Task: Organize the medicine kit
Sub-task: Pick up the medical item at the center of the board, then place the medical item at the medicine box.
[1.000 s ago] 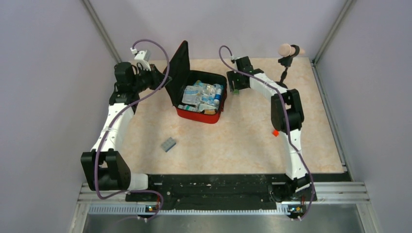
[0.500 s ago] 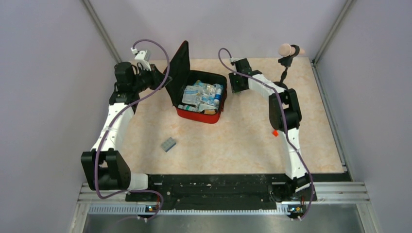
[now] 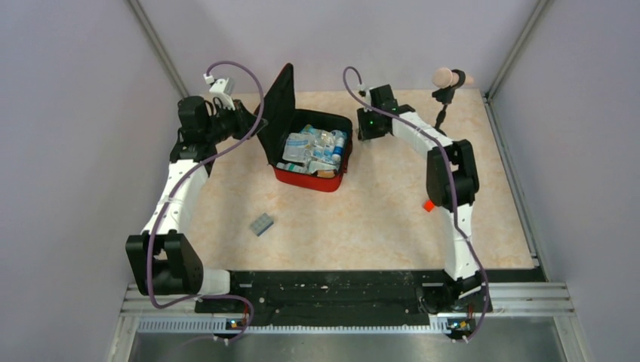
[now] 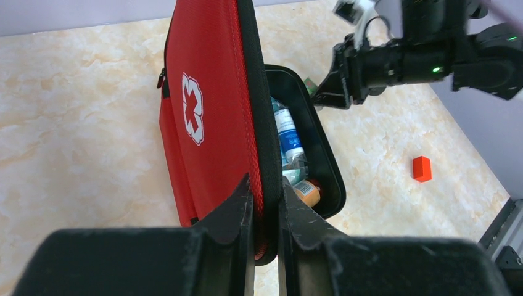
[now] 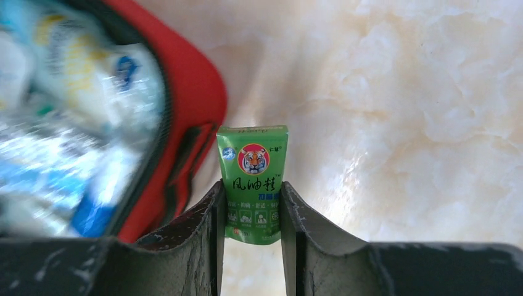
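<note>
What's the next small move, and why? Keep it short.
Probably lift the right end effector and carry the green sachet over the open kit. The sachet is pinched between its fingers just outside the red wall, while the left end effector holds the lid up.

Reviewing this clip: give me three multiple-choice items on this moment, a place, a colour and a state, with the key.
1. Where is the grey block? A) inside the medicine kit B) on the table, toward its near edge C) in a gripper
2. The box in the right gripper is: A) green B) blue C) white
3. The kit's lid is: A) zipped shut B) flat on the table C) upright, clamped by the left gripper
Key: 1 B, it lies alone on the table; 2 A, the wrist view shows green; 3 C, both fingers pinch its edge.
</note>
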